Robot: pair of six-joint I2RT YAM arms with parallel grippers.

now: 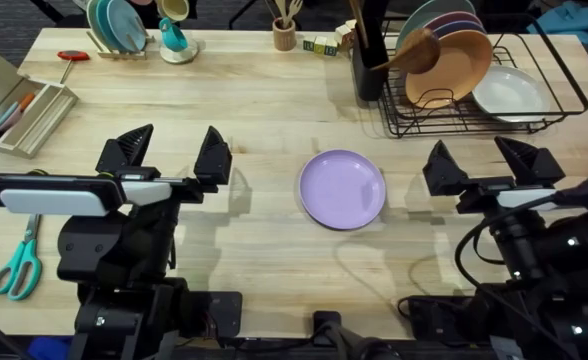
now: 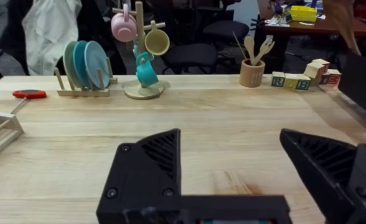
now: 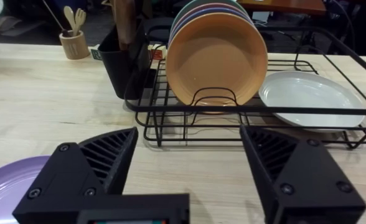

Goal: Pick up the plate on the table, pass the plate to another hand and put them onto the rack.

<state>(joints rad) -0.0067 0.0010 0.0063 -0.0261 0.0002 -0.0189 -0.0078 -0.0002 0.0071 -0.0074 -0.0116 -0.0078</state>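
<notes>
A round lavender plate lies flat near the centre of the wooden table. At two o'clock from it stands the black wire rack, well apart, holding upright plates.

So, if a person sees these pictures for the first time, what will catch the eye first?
Probably the lavender plate, lying flat and alone in the middle of the table, between the left claw and the right claw, both open and empty. Next, the black rack at the far right, with an orange-tan plate standing upright in front and a white dish lying beside it.
</notes>
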